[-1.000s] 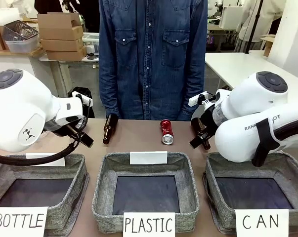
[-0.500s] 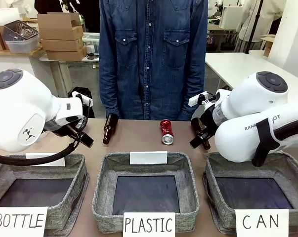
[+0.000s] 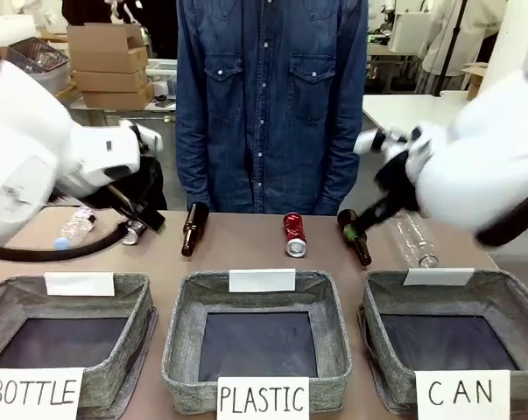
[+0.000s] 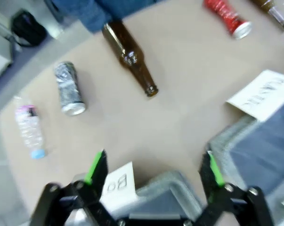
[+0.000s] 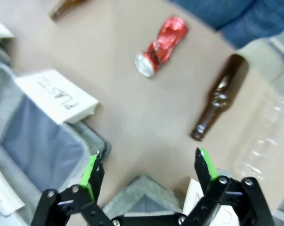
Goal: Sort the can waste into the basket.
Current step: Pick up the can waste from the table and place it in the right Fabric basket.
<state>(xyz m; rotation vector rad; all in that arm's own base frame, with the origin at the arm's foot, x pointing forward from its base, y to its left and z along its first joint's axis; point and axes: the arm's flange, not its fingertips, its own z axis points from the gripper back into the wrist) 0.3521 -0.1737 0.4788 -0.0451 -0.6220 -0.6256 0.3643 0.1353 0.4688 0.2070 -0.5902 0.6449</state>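
The left gripper (image 4: pixel 155 159) and right gripper (image 5: pixel 146 160) are hanging wide open, empty. A brown bottle (image 5: pixel 219 99) is lying closer to the right fingers (image 5: pixel 202 162) than the red can (image 5: pixel 160 46), so they could be grabbing it by mistake.

I see a lab or workroom: stacked cardboard boxes (image 3: pixel 109 59) and a white worktable (image 3: pixel 417 115) behind my table (image 3: pixel 246 236).

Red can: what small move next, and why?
Probably lower the right end effector toward the red can: it is open and empty, the can lies free on the table ahead of it, and the CAN basket sits on that side.
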